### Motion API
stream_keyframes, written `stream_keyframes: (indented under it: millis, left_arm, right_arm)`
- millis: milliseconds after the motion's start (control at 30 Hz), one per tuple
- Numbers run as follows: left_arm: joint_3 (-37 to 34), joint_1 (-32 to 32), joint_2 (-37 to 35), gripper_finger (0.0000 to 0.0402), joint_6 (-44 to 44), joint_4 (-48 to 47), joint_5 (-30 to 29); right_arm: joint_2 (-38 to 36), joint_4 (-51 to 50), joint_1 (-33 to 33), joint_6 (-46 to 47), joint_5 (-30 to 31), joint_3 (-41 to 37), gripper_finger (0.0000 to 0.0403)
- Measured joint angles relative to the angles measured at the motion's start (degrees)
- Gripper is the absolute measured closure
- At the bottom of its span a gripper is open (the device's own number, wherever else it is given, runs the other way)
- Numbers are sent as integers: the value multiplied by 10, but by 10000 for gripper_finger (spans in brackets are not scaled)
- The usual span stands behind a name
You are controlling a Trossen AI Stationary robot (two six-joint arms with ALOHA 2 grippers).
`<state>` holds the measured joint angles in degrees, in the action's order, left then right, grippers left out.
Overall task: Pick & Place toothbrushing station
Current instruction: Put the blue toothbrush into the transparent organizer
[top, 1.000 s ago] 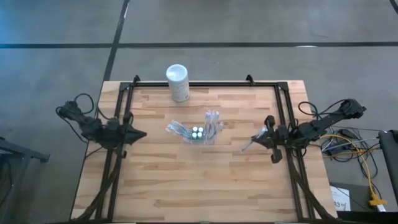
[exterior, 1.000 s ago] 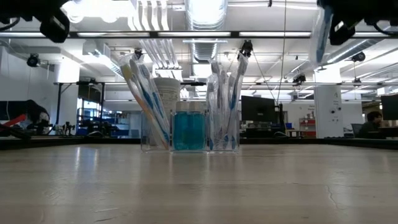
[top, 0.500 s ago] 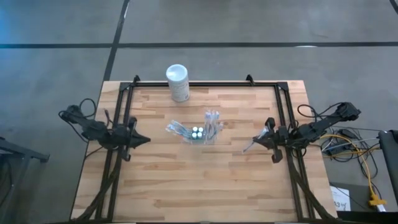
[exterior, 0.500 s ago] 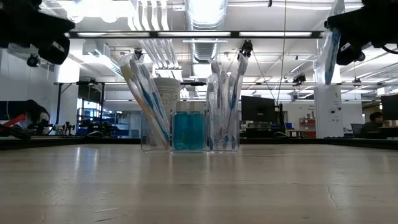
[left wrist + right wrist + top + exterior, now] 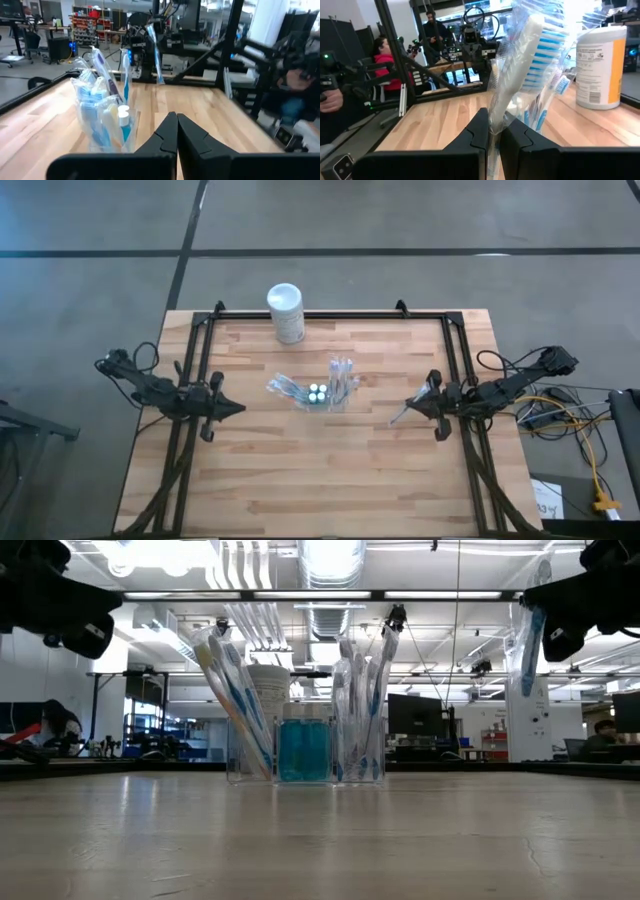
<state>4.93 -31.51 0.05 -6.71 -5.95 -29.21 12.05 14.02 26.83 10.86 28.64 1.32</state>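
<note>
The right tool [image 5: 421,402], at the table's three o'clock edge, is clamped on a wrapped toothbrush [image 5: 520,65] in clear packaging, held above the wood. The left tool [image 5: 236,409], at nine o'clock, has its fingers pressed together on nothing. Between them, near the table's [image 5: 300,480] centre, stands the toothbrushing station [image 5: 305,750]: a clear, colourless holder with wrapped toothbrushes leaning out of both ends and blue bottles with white caps in the middle. A white canister [image 5: 286,312] with a yellow label stands at twelve o'clock.
</note>
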Motion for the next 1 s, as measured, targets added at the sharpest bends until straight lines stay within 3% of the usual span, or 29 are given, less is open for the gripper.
stream_keyframes:
  millis: [233,367,700,1000]
  left_arm:
    - [-16,0,0,397,-13,44,-2]
    - [-16,0,0,396,-7,51,-17]
    - [-16,0,0,395,-14,53,-85]
    - [-16,0,0,394,-24,52,-91]
  right_arm:
    - [12,79,-5,-34,13,4,390]
    - [56,88,-16,-38,13,49,390]
    - [355,89,-26,-75,12,275,390]
    - [615,85,-88,-107,-20,514,390]
